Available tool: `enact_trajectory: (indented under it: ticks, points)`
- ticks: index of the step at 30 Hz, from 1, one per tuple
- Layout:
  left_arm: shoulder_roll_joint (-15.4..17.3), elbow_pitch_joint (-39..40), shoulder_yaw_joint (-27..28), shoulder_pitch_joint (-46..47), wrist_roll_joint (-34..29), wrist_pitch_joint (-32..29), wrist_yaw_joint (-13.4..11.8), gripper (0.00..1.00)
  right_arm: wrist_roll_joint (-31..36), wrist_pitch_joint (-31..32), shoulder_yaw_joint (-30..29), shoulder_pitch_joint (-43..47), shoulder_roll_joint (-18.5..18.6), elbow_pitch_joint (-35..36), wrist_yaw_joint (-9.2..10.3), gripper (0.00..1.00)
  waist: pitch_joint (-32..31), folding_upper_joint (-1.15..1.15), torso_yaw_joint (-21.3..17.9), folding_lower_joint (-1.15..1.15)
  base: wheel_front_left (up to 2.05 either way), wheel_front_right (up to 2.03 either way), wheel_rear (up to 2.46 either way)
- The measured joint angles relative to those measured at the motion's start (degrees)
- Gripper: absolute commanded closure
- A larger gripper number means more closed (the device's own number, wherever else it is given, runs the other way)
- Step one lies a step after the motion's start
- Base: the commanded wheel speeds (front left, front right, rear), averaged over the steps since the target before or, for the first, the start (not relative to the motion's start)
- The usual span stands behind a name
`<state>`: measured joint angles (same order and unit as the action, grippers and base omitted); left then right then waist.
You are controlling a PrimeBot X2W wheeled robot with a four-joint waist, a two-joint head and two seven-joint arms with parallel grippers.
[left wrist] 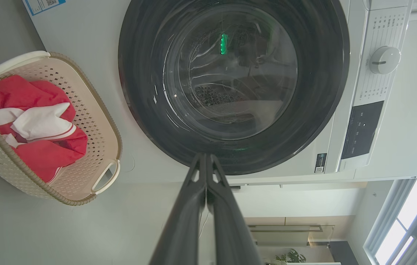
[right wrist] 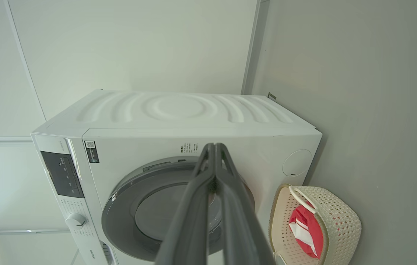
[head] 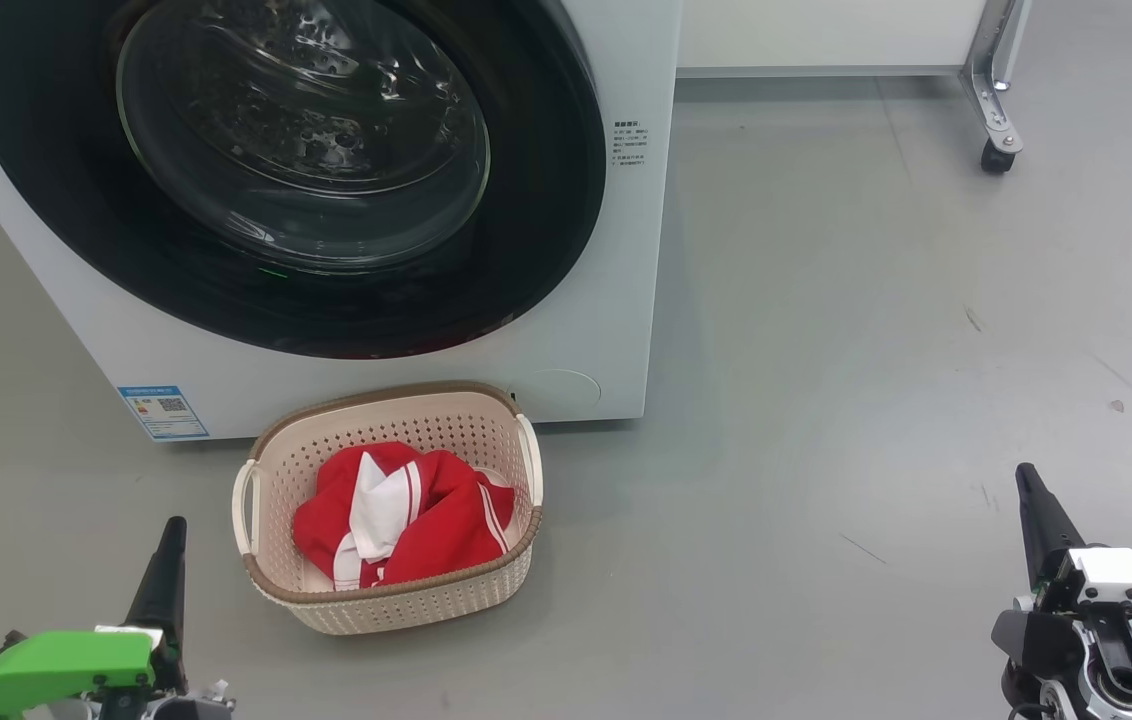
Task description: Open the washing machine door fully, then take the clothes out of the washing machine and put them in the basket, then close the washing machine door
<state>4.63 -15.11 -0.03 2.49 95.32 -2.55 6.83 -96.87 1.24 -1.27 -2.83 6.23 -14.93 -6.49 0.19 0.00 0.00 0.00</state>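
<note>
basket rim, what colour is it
The basket rim is brown with a woven look, clearest in the head view.

Left gripper (head: 172, 532) and right gripper (head: 1030, 482) — fingers pressed together, empty.

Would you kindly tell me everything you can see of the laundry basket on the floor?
The basket is a small oval tub, apparently cream plastic, with perforated walls, a brown woven-look rim and a white handle at each end. It stands upright on the grey floor, right before the lower front of the white washing machine; whether the two touch is unclear. Crumpled red-and-white clothes lie inside, covering much of its bottom.
</note>
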Motion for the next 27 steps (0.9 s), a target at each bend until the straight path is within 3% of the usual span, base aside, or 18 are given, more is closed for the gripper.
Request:
enact_trajectory:
  ticks: [27]
  points:
    - [0.0,-0.6,0.1,0.2,0.0,-0.3,0.1,1.0,0.0,0.1,-0.2,-0.2,0.0,-0.5,-0.1,1.0,0.0,0.0,0.0,0.0,0.0,0.0,0.0]
